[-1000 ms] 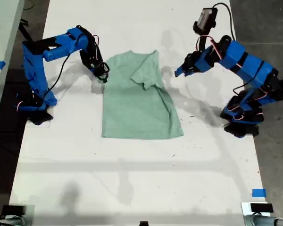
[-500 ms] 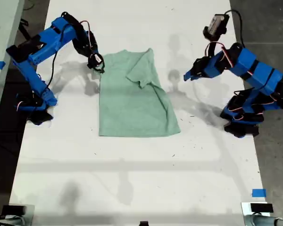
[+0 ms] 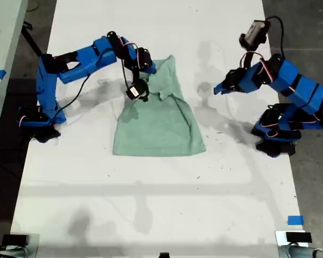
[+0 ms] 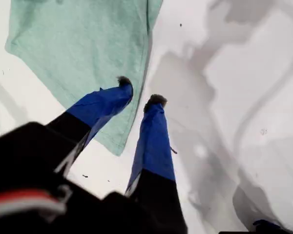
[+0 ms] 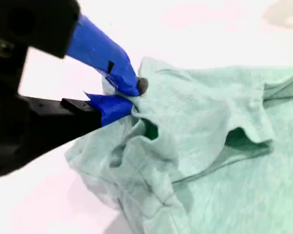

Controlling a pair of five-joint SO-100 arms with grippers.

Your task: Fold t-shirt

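At 10 o'clock of the shirt (image 3: 159,126), my second gripper (image 3: 140,92) pinches its sleeve; my first gripper (image 3: 218,89) hangs narrow-gapped and empty: carry sleeve straight toward 3 o'clock, low, cloth taut.

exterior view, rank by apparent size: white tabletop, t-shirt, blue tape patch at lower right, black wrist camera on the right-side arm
1. white tabletop
2. t-shirt, partly bunched, so it looks smaller than it would laid flat
3. black wrist camera
4. blue tape patch

3 versus 4 is unsure: the camera is raised off the table, nearer the lens.
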